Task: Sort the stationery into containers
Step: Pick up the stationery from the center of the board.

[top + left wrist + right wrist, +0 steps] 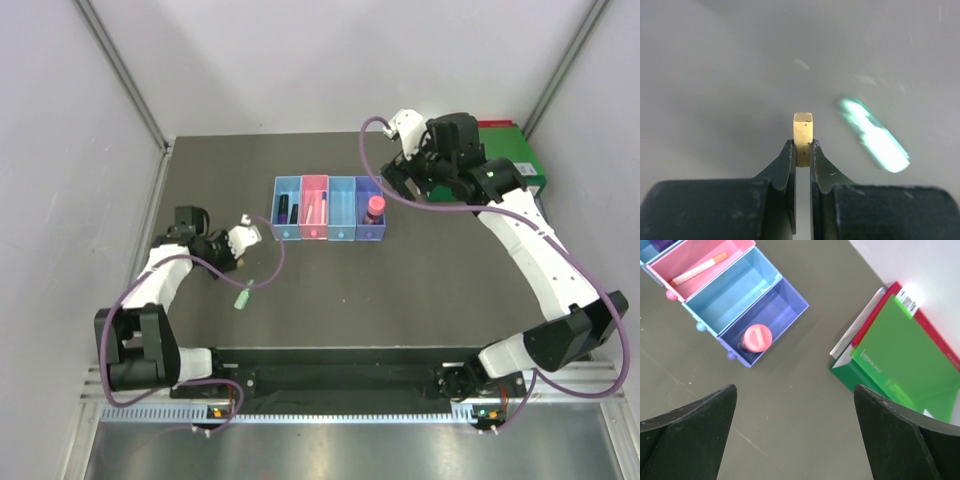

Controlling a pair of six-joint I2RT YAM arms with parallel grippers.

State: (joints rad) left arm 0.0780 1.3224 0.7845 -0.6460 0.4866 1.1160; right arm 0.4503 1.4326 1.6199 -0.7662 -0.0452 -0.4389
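Left gripper [801, 146], nearly closed, pinched a small cream rectangular block [803, 127]; the joined row of translucent plastic boxes [342, 210] lay right of it. The stubby green highlighter [243, 297] lay on the dark worktop [420, 290] near that arm, pointing near-to-far. Right gripper [795, 390] gaped empty.

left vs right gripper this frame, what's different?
The left gripper is shut on a small tan block; the right gripper is wide open and empty. The left gripper is close to the green highlighter lying on the table; the right gripper hangs over bare table between the purple box and the green binder. Both have black fingers.
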